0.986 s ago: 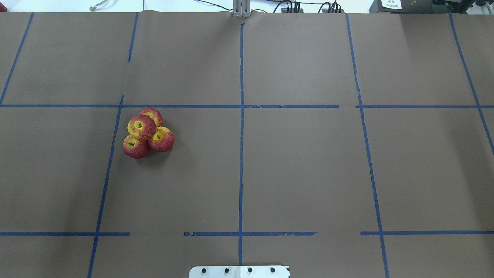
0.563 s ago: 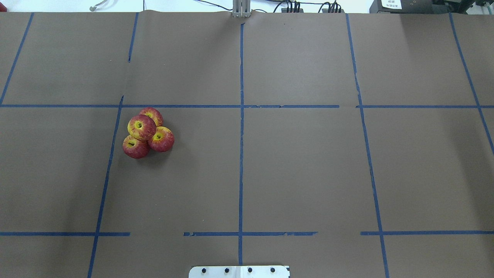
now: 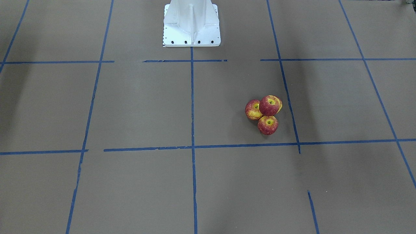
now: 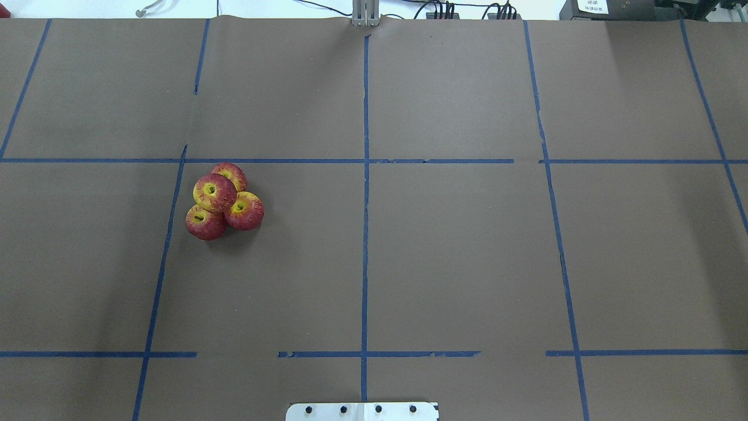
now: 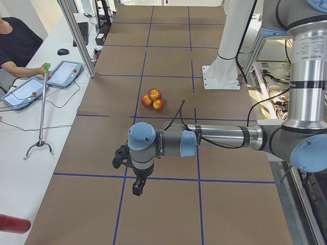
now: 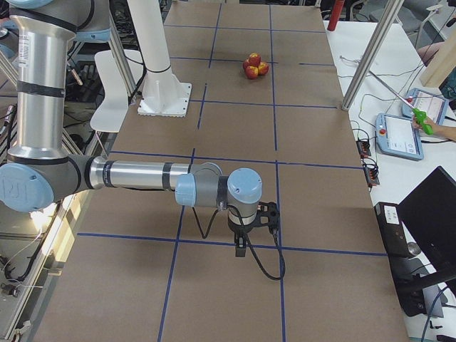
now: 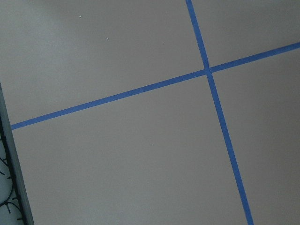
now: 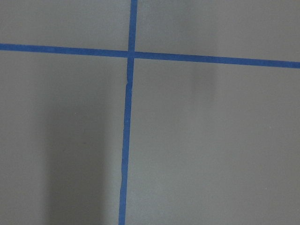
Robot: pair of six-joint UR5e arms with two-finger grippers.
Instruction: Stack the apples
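Four red-and-yellow apples sit in one pile on the brown table, left of centre in the overhead view. One apple (image 4: 214, 192) rests on top of three others (image 4: 231, 173) (image 4: 245, 213) (image 4: 204, 224). The pile also shows in the front view (image 3: 269, 105), the left view (image 5: 152, 98) and the right view (image 6: 254, 65). My left gripper (image 5: 137, 188) hangs over the table's left end, far from the pile. My right gripper (image 6: 241, 249) hangs over the right end. I cannot tell whether either is open or shut. Both wrist views show bare table and tape, and the left one also shows the table's edge and cables beyond it.
Blue tape lines (image 4: 364, 175) divide the brown table. The robot's white base (image 3: 191, 22) stands at the near middle edge. Operators' tablets (image 5: 63, 72) (image 6: 402, 135) and metal posts (image 5: 76, 35) stand beside the far edge.
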